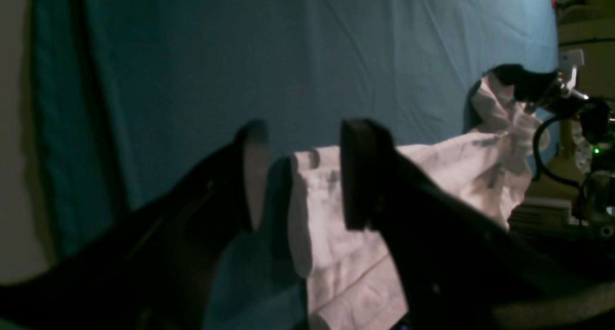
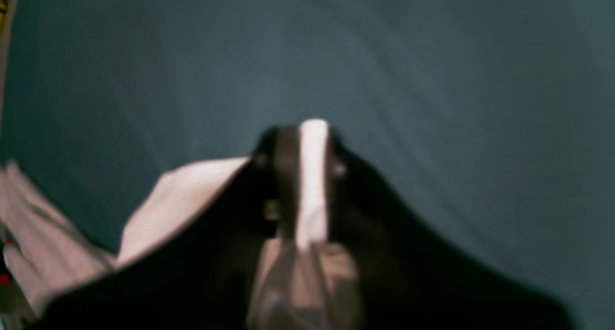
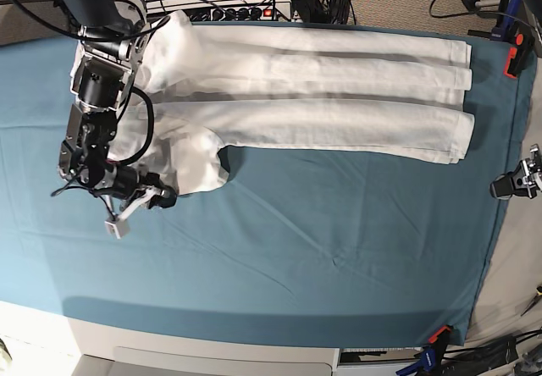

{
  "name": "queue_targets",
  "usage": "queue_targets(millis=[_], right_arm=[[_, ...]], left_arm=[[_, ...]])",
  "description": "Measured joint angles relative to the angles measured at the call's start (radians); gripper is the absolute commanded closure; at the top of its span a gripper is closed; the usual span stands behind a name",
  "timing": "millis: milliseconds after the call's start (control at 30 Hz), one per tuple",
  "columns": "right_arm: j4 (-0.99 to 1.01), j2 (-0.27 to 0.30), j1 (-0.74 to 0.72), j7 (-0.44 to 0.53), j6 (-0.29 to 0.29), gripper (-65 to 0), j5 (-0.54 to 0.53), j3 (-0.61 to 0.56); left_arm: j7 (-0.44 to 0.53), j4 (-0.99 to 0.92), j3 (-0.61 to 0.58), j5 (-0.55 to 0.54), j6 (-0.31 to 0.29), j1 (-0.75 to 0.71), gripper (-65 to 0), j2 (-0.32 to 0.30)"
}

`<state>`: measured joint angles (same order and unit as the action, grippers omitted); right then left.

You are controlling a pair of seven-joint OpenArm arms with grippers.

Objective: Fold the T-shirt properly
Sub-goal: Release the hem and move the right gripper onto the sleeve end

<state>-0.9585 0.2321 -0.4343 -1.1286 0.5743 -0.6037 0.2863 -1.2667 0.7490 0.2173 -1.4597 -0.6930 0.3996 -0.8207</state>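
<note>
Right arm (image 3: pixel 97 96) reaching down along table's left side in base view, wrist bent toward shirt's bunched corner. Right gripper (image 2: pixel 302 176) pinching narrow, white cloth clamped between jaws, fold rising between fingertips. Left gripper (image 1: pixel 300 171) hanging over shirt's far end, jaws standing wide apart, nothing gripped; shirt edge lying between and below them. T-shirt (image 3: pixel 339 88) lying folded in long bands across teal table cloth (image 3: pixel 322 249), left corner lifted and crumpled at right gripper. No containers showing.
</note>
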Motion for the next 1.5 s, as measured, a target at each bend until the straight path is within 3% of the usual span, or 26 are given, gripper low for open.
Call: queue_targets(millis=[100,200,400,600,800,1100,1133,1233,1267,1400,1500], right_arm=[[-0.065,-0.003,0.002,-0.111,0.001,0.0,0.013,-0.011],[-0.216,-0.022,0.021,-0.298,0.002,0.0,-0.049,-0.011],[-0.649,-0.123,0.177,-0.274,0.024,0.0,-0.052,-0.044],[-0.887,-0.220,0.435,-0.271,0.021,0.0,-0.026,-0.220],[-1.048,-0.221,0.648,-0.260,0.024,0.0,0.037,-0.398],[-1.161,-0.219,0.823,-0.240,0.024,0.0,0.113,-0.420],[-1.161,-0.219,0.829,-0.234,0.024,-1.0,0.127,-0.420],[-1.161,-0.216,0.838,-0.186,0.021,-21.3,0.179,-0.420],[-1.161,-0.216,0.837,-0.159,0.021,-25.2,0.207,-0.420],[-1.163,-0.216,0.832,-0.124,0.020,-25.8,0.243,-0.420],[-1.220,-0.217,0.821,-0.129,-0.011,-25.8,0.270,-0.383]], left_arm=[[0.000,0.000,0.000,0.000,0.000,0.000,-25.8,0.000],[0.000,0.000,0.000,0.000,0.000,0.000,-25.8,0.000],[0.002,0.002,0.000,0.001,0.000,-0.001,-25.8,0.000],[0.002,0.002,0.000,0.000,0.000,0.000,-25.8,0.000],[0.001,0.002,0.000,-0.001,0.000,0.000,-25.8,0.000],[0.000,0.001,0.000,0.000,0.000,0.000,-25.8,0.000],[0.000,0.001,0.000,0.000,0.000,0.000,-25.8,0.000],[0.000,0.001,0.000,0.000,0.000,0.000,-25.8,0.000],[0.000,0.001,0.000,0.000,0.000,0.000,-25.8,0.000],[0.000,0.001,0.000,0.000,0.000,-0.002,-25.8,0.000],[0.003,0.001,0.000,0.000,0.000,-0.019,-25.8,-0.003]])
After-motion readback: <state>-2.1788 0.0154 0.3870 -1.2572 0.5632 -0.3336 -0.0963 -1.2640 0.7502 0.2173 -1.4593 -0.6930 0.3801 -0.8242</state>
